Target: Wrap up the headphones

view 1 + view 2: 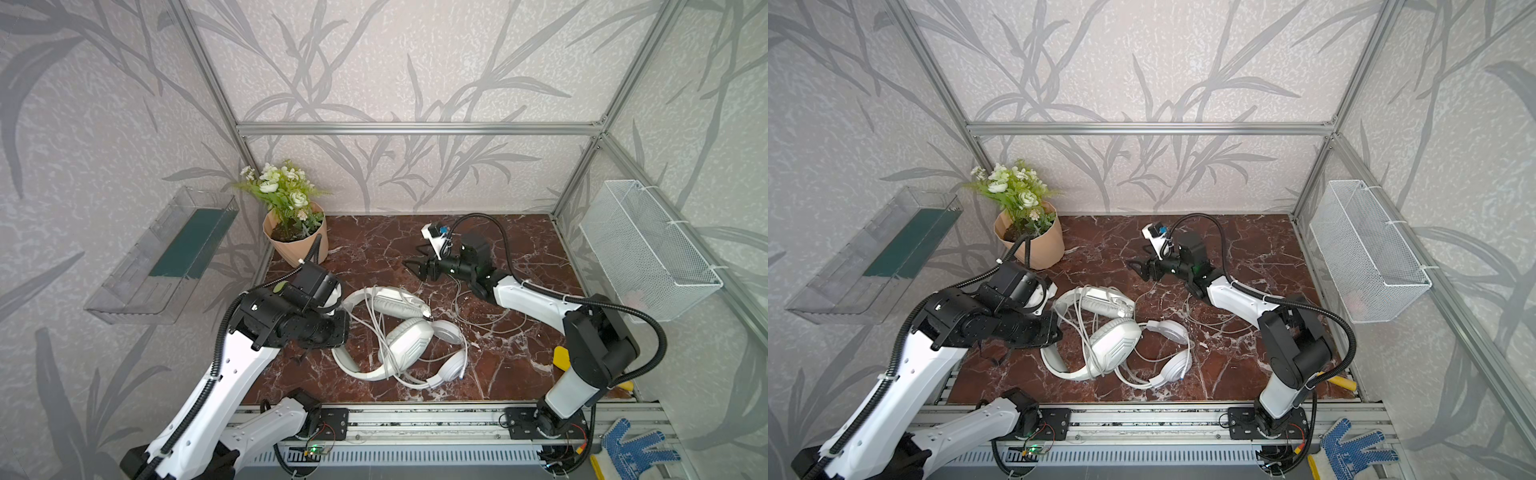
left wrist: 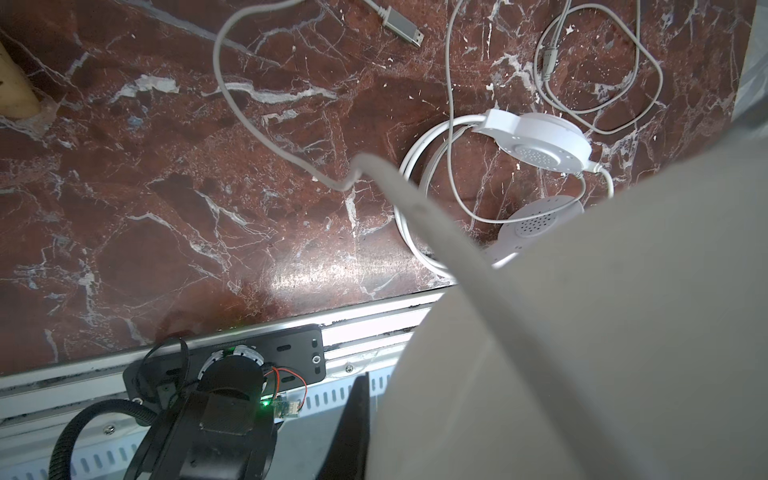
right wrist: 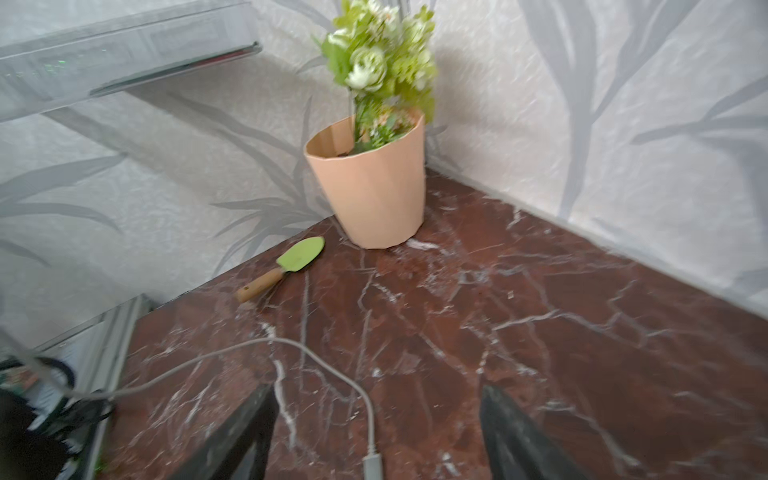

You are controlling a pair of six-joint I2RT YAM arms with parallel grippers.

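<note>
Left gripper (image 1: 336,313), lower left, is clenched on the grey headset (image 1: 409,343); the part it pinches is hidden. That headset is held up off the table; the white headset (image 1: 452,365) lies on it at frame centre. Farther back, right gripper (image 3: 379,390) hangs released above a plug (image 3: 372,466).

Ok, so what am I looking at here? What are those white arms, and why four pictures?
Two robot arms bolted at the table's front, each ending in a claw. Two pictures look down from overhead; the other two come from cameras on the wrists. A greyish-white headset is held above the marble table; on the table lie a glossy white headset, cables tangled, plus a flower pot and a trowel. The left claw is shut on the greyish-white headset; the right claw is open and empty, over a cable plug.
</note>
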